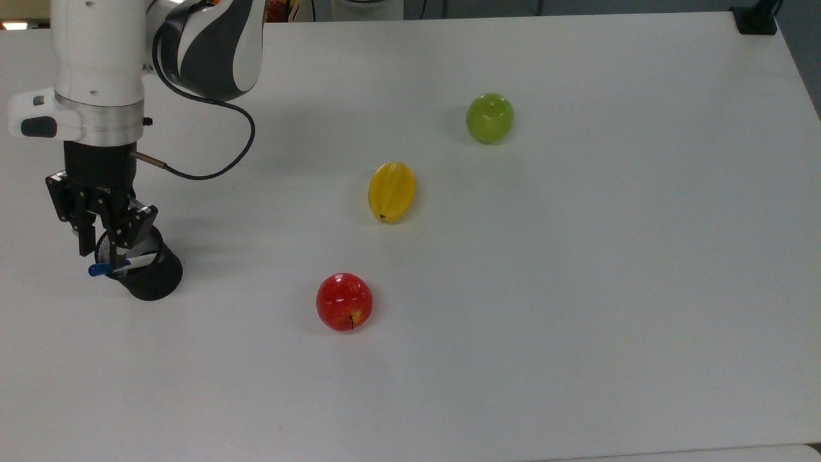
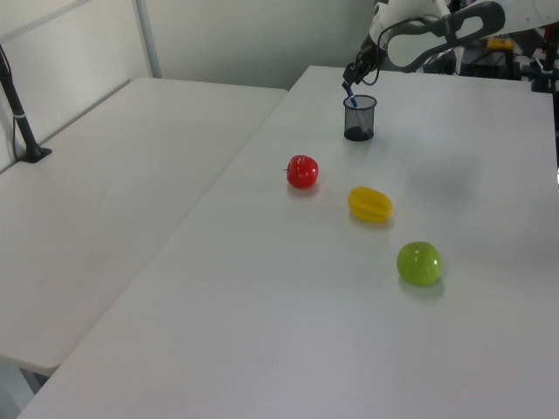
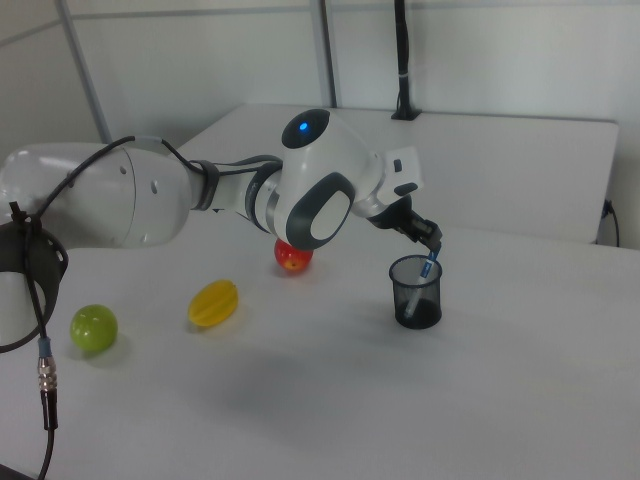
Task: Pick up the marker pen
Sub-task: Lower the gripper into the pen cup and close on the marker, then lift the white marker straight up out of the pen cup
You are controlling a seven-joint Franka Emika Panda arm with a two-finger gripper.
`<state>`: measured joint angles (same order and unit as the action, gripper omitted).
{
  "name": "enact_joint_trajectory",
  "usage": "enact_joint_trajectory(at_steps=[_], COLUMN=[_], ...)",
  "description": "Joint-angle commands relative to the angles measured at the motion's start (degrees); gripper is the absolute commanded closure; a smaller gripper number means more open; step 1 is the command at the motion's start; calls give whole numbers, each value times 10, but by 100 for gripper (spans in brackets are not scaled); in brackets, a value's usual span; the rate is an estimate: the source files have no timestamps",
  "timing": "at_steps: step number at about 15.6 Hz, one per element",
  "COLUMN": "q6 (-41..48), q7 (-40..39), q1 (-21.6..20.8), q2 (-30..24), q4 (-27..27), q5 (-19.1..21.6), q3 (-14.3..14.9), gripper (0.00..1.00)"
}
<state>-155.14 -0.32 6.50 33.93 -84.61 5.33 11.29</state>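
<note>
At the top view's left end of the white table, hangs over a black mesh cup with the gripper angled down at the marker pen. Favours a slanted approach, by the look of it, because the cap sticks out above the cup's wall: within reach from the side. Finds the pen leaning inside the cup, barrel down in the mesh, blue cap propped on the rim and poking out towards the top view's left, the one part offered for a grip. Sits right at that cap in the left view, gripper touching or all but touching pen above the cup. Same in the right view, with gripper at the top of the pen and the cup upright beneath. Not yet clamped on the cap, merely around it. Calls, probably, for a straight lift so as not to tip the light cup. Leaves a red apple, a yellow fruit and a green apple well apart across the table, out of the way.
</note>
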Motion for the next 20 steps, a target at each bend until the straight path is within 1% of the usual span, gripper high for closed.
enact_joint_trajectory(at_steps=[1, 3, 5, 9, 13, 16, 18, 20], q6=[-19, -20, -19, -19, -19, -19, -19, -19], q7=[-6, -6, -6, -6, -6, -6, -6, -8], q1=[-5, -5, -5, -2, 0, 2, 3, 3], q2=[11, 12, 23, 33, 51, 55, 55, 55], q4=[5, 6, 22, 33, 55, 59, 59, 59], q5=[-1, -1, -1, -2, -3, -3, -4, -5], q3=[8, 10, 12, 12, 12, 13, 13, 13], gripper=[54, 54, 58, 59, 66, 79, 91, 100])
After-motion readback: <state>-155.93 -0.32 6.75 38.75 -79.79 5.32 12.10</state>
